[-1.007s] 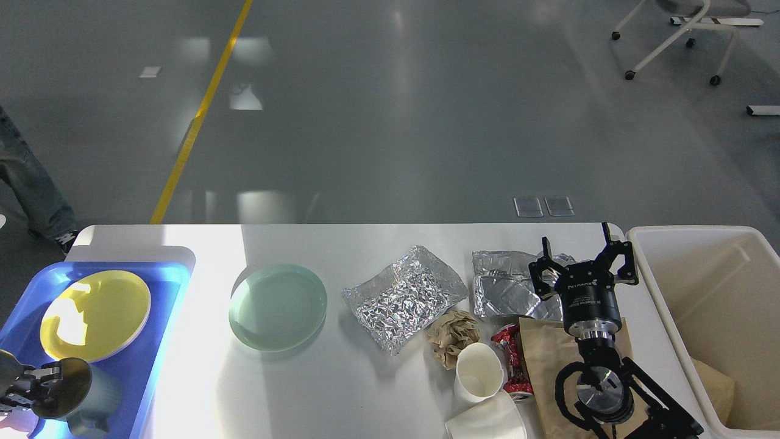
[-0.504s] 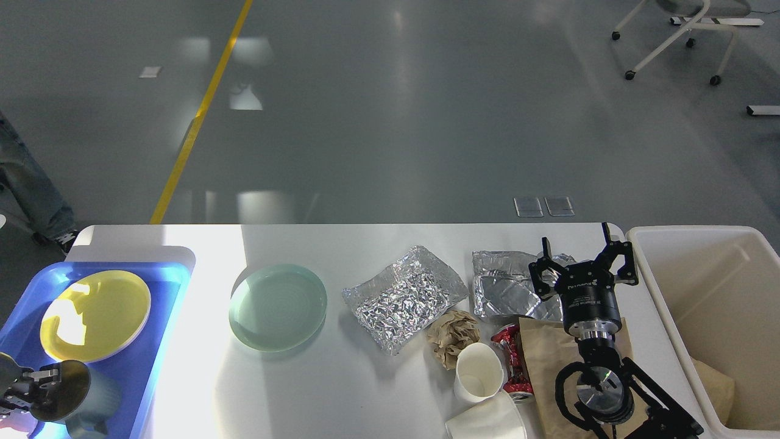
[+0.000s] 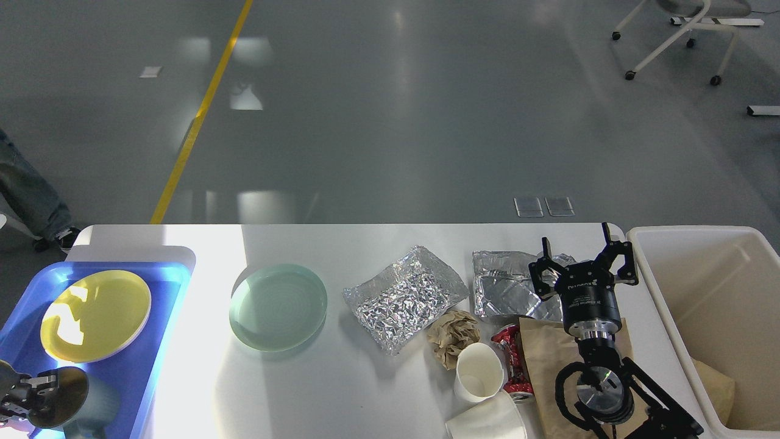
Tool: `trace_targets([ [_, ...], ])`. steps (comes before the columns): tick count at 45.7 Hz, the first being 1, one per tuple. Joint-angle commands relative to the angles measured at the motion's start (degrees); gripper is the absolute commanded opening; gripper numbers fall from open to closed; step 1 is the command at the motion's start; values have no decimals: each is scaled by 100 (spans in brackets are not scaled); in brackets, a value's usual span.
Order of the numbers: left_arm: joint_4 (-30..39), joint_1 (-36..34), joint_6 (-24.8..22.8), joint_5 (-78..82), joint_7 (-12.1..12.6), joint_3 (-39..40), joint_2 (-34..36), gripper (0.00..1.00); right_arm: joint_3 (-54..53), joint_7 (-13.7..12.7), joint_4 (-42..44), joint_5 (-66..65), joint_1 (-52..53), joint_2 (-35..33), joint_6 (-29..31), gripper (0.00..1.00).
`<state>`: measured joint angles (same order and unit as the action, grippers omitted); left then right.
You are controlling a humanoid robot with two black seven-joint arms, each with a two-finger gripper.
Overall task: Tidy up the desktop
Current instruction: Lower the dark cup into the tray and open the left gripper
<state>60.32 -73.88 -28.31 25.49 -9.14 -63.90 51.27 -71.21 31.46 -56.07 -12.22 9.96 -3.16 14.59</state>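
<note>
The white desktop (image 3: 365,241) holds a pale green plate (image 3: 278,306), a crumpled foil sheet (image 3: 399,297), a flattened foil tray (image 3: 509,286), a brown paper wad (image 3: 454,335), two white paper cups (image 3: 478,372) (image 3: 487,421), a crushed red can (image 3: 510,360) and a brown paper bag (image 3: 545,360). My right gripper (image 3: 584,256) is open and empty, just over the foil tray's right end. My left gripper (image 3: 27,396), at the bottom left edge, is shut on the rim of a dark teal mug (image 3: 82,402) over the blue tray (image 3: 164,292).
A yellow plate (image 3: 94,314) lies in the blue tray. A beige plastic bin (image 3: 670,317) stands off the table's right end with brown paper inside. A person's leg (image 3: 27,195) is on the floor at far left; a wheeled chair (image 3: 670,36) is far back right.
My left gripper and the mug have shifted down and left, toward the frame's corner. The right arm has not moved. The person's leg at the left moved slightly.
</note>
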Motion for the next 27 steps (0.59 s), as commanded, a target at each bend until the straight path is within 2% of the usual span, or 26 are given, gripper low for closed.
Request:
trace_targets([
  [1,6,-3,1,0,0,-9,67,96,2,0,0,1,-2,0,0,100],
  [14,41,-12,10,0,0,0,112,94,2,0,0,0,-2,0,0,100],
  [16,50,-12,10,-9,9,0,103,85,2,0,0,0,-2,0,0,100],
  [19,50,-12,45,-105,44,0,85,59,2,0,0,0,-2,0,0,100],
  [21,50,-12,36,-193,53,0,94,49,2,0,0,9,-2,0,0,100],
  [27,172,6,-26,-237,97,-9,120,10,2,0,0,0,-2,0,0,100],
])
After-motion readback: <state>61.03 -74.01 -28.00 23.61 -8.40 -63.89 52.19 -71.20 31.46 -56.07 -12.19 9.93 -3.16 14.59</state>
